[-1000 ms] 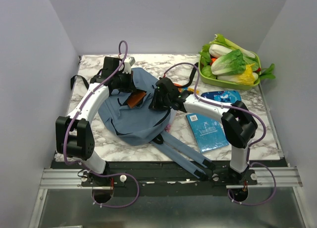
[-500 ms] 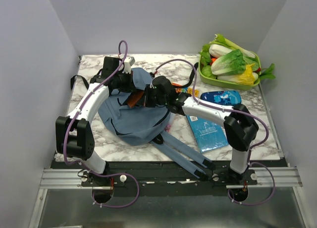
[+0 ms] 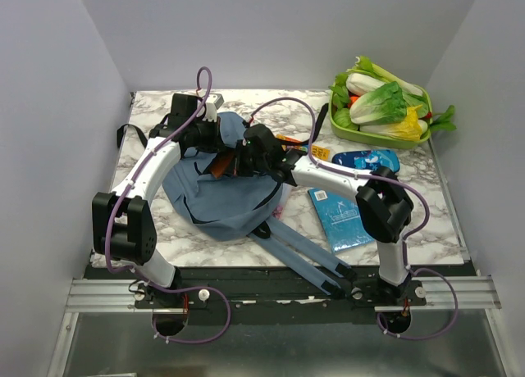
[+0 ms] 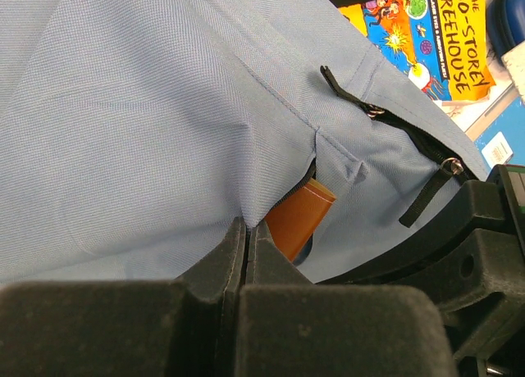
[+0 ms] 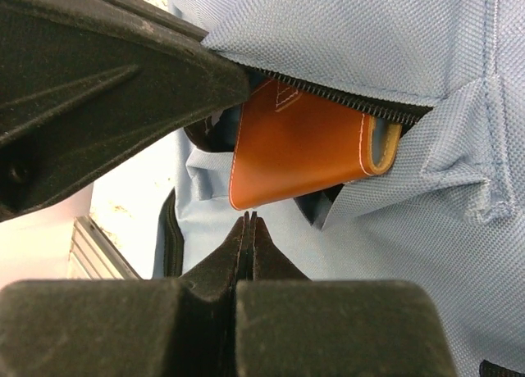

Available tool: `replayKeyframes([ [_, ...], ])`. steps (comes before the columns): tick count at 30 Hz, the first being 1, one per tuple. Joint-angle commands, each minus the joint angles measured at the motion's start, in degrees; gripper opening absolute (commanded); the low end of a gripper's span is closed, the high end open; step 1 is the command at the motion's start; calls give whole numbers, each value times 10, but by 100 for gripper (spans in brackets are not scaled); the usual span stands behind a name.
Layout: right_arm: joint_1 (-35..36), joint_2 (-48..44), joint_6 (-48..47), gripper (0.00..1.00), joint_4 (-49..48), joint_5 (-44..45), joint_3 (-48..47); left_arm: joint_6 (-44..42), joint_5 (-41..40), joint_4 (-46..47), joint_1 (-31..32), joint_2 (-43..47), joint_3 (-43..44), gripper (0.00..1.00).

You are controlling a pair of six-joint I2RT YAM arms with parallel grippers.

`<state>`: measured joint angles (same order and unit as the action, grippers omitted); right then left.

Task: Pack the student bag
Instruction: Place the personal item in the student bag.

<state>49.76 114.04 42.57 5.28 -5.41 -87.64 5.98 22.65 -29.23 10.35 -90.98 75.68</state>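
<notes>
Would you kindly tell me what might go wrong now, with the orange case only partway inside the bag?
1. The orange case sticks out of the zipper opening of the student bag; a push from the shut right end effector could jam it against the zipper or tip it out.
2. The left end effector seems to pinch only a fabric fold; if it slips, the opening may sag shut.

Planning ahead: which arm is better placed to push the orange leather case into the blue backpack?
Probably right: the shut right gripper sits beside the orange leather case; the left gripper pinches the dusty-blue fabric backpack.
</notes>
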Motion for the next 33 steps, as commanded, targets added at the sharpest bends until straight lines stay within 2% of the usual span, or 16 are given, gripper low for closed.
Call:
replayKeyframes([
  [1, 1, -8, -11, 1, 9, 11, 9, -1, -3, 20, -5, 7, -4, 0],
  [22, -4, 152, 16, 0, 39, 35, -178, -9, 34, -11, -5, 24, -2, 0],
  [26, -4, 120, 14, 8, 33, 51, -114, -39, 39, -41, -15, 12, 13, 7],
  [27, -4, 93, 10, 13, 16, 51, -95, -46, 44, -50, -20, 9, 19, 11],
  [30, -4, 35, 2, 20, -26, 51, -8, -81, 78, -106, -45, -15, 68, 20],
  [33, -4, 7, -9, 18, -47, 51, 37, -101, 106, -142, -81, -30, 104, 27],
])
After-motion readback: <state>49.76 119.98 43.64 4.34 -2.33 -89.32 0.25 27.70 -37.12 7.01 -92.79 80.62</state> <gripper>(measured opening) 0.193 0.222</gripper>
